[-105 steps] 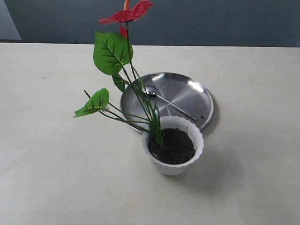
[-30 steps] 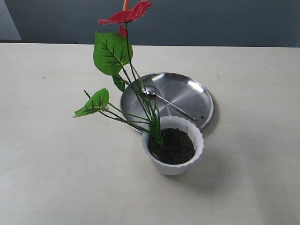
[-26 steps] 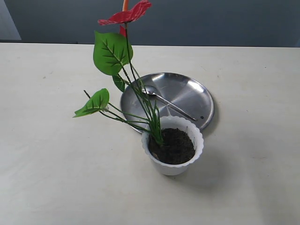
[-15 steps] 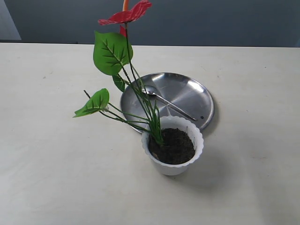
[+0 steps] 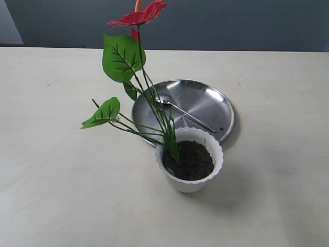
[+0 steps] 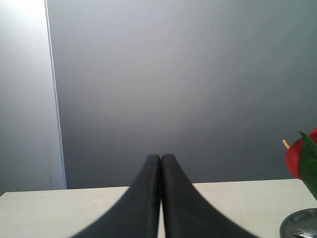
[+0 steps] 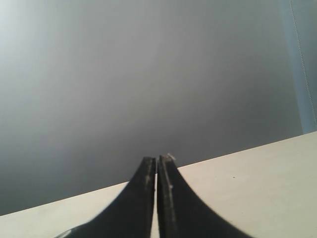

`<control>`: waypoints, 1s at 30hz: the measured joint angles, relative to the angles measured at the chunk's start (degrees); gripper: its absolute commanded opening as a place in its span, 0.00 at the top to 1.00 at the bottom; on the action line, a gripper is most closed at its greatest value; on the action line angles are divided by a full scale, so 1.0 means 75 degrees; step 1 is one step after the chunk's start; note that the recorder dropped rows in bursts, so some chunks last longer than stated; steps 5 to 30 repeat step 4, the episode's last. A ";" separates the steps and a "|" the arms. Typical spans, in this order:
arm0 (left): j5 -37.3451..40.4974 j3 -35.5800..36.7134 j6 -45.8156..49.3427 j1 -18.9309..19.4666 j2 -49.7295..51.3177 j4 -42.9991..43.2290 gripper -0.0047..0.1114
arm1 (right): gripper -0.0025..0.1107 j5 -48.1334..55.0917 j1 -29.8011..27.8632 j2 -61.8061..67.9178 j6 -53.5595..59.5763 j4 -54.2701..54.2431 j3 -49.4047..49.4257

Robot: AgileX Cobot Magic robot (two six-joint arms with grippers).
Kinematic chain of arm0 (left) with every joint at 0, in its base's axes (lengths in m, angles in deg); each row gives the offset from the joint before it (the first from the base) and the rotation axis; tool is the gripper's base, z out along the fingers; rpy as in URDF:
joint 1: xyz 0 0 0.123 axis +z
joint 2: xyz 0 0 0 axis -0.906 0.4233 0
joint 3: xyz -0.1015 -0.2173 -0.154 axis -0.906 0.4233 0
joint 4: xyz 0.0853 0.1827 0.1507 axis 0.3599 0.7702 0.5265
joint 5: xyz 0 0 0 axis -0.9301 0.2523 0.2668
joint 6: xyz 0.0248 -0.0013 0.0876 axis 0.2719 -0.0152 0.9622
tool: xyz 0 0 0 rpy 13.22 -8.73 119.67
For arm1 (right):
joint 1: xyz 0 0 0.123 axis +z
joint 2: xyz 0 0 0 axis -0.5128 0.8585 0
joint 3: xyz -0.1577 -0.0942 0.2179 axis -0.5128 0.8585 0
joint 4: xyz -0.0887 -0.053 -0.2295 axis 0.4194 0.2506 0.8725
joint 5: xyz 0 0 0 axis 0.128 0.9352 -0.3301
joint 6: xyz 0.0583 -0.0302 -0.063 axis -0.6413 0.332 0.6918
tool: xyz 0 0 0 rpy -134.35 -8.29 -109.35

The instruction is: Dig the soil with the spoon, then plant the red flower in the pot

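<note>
The white scalloped pot (image 5: 191, 180) stands on the table, filled with dark soil (image 5: 191, 160). The red flower (image 5: 139, 17) is stuck in the soil at the pot's left side and leans up and to the left, green leaves spread out; a red bloom edge (image 6: 296, 157) shows in the left wrist view. The silver spoon (image 5: 185, 114) lies on the steel plate (image 5: 216, 105) behind the pot. Neither gripper appears in the exterior view. My left gripper (image 6: 161, 157) is shut on nothing, away from the objects. My right gripper (image 7: 157, 159) is shut with nothing in it too.
The plate's rim (image 6: 299, 228) shows at the corner of the left wrist view. A dark grey wall (image 5: 231, 23) runs behind the table's far edge. Pale tabletop (image 5: 61, 180) stretches around the pot and plate.
</note>
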State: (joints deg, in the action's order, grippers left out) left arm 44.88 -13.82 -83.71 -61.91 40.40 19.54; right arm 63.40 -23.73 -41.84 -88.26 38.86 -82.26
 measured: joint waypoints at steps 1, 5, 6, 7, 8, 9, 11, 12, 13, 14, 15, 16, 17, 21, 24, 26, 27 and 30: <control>0.0000 0.0000 0.0000 0.0000 0.0000 0.0000 0.96 | 0.95 0.0000 0.0000 0.0000 0.0000 0.0000 0.0000; 0.0000 0.0000 0.0000 0.0000 0.0000 0.0000 0.96 | 0.95 0.0000 0.0000 0.0000 0.0000 0.0000 0.0000; 0.0000 0.0000 0.0000 0.0000 0.0000 0.0000 0.96 | 0.95 0.0000 0.0000 0.0000 0.0000 0.0000 0.0000; 0.0000 0.0000 0.0000 0.0000 0.0000 0.0000 0.96 | 0.95 0.0000 0.0000 0.0000 0.0000 0.0000 0.0000; 0.0000 0.0000 0.0000 0.0000 0.0000 0.0000 0.96 | 0.95 0.0000 0.0000 0.0000 0.0000 0.0000 0.0000; 0.0000 0.0000 0.0000 0.0000 0.0000 0.0000 0.96 | 0.95 0.0000 0.0000 0.0000 0.0000 0.0000 0.0000; 0.0000 0.0000 0.0000 0.0000 0.0000 0.0000 0.96 | 0.95 0.0000 0.0000 0.0000 0.0000 0.0000 0.0000; 0.0000 0.0000 0.0000 0.0000 0.0000 0.0000 0.96 | 0.95 0.0000 0.0000 0.0000 0.0000 0.0000 0.0000; 0.0000 0.0000 0.0000 0.0000 0.0000 0.0000 0.96 | 0.95 0.0000 0.0000 0.0000 0.0000 0.0000 0.0000; 0.0000 0.0000 0.0000 0.0000 0.0000 0.0000 0.96 | 0.95 0.0000 0.0000 0.0000 0.0000 0.0000 0.0000; 0.0000 0.0000 0.0000 0.0000 0.0000 0.0000 0.96 | 0.95 0.0000 0.0000 0.0000 0.0000 0.0000 0.0000; 0.0000 0.0000 0.0000 0.0000 0.0000 0.0000 0.96 | 0.95 0.0000 0.0000 0.0000 0.0000 0.0000 0.0000; 0.0000 0.0000 0.0000 0.0000 0.0000 0.0000 0.96 | 0.95 0.0000 0.0000 0.0000 0.0000 0.0000 0.0000; 0.0000 0.0000 0.0000 0.0000 0.0000 0.0000 0.96 | 0.95 0.0000 0.0000 0.0000 0.0000 0.0000 0.0000; 0.0000 0.0000 0.0000 0.0000 0.0000 0.0000 0.96 | 0.95 0.0000 0.0000 0.0000 0.0000 0.0000 0.0000; 0.0000 0.0000 0.0000 0.0000 0.0000 0.0000 0.96 | 0.95 0.0000 0.0000 0.0000 0.0000 0.0000 0.0000; 0.0000 0.0000 0.0000 0.0000 0.0000 0.0000 0.96 | 0.95 0.0000 0.0000 0.0000 0.0000 0.0000 0.0000; 0.0000 0.0000 0.0000 0.0000 0.0000 0.0000 0.96 | 0.95 0.0000 0.0000 0.0000 0.0000 0.0000 0.0000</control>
